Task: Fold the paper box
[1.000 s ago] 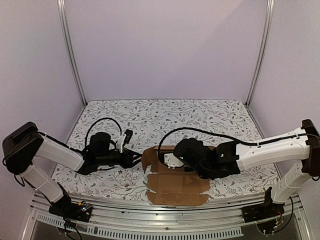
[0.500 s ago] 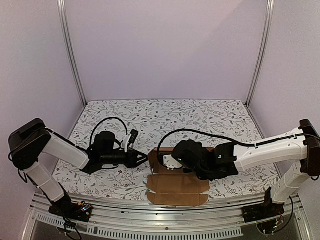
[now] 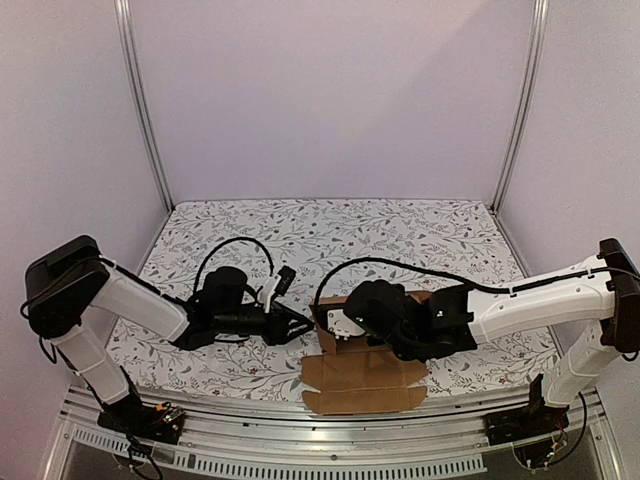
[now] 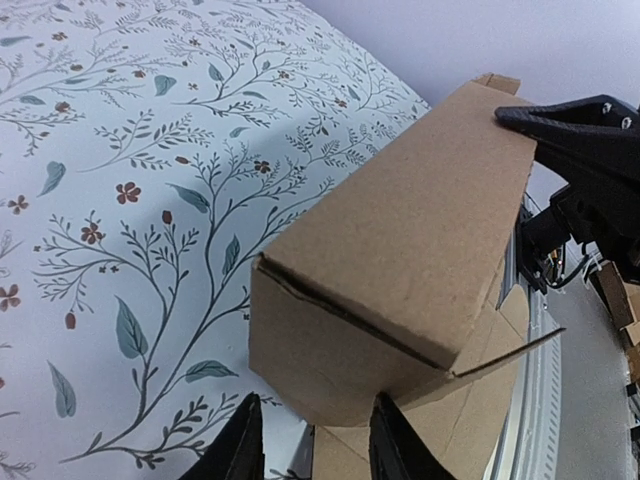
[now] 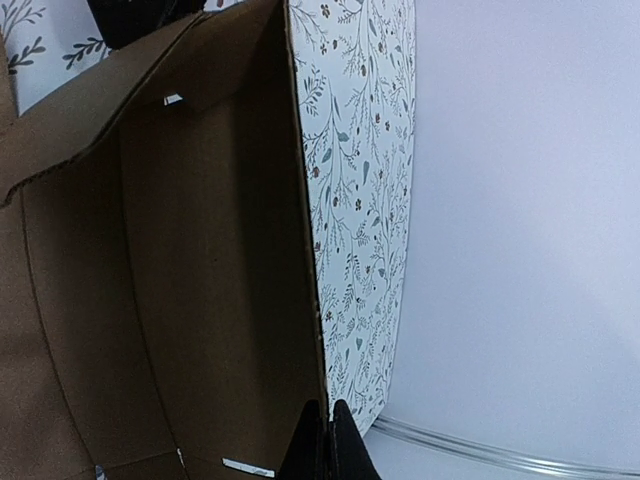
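1. The plain lilac walls [image 3: 330, 100] close in the cell on three sides, with aluminium posts [image 3: 138, 100] standing at the back corners.
2. The tabletop [image 3: 420, 230] is covered by a white cloth printed with grey-green sprigs and small red flowers (the only pattern that can be made out).
3. The right arm [image 3: 540, 300] reaches in low from the right, and the left arm [image 3: 130, 300] from the left. Their black wrists meet near the middle of the tabletop.
4. The paper box [image 3: 365, 380] sits near the front edge at the centre. It is plain, unprinted brown cardboard. Part of it lies flat towards the front rail [image 3: 300, 440], and part is raised into a long rectangular body (the left wrist view shows its end face and top).
5. The right fingers [image 5: 315, 450] are pressed together on the rim of an upright cardboard wall, with the box's brown inside to their left.
6. The left fingers [image 4: 243, 450] stand apart just at the box's near end, with nothing visibly clamped between them.
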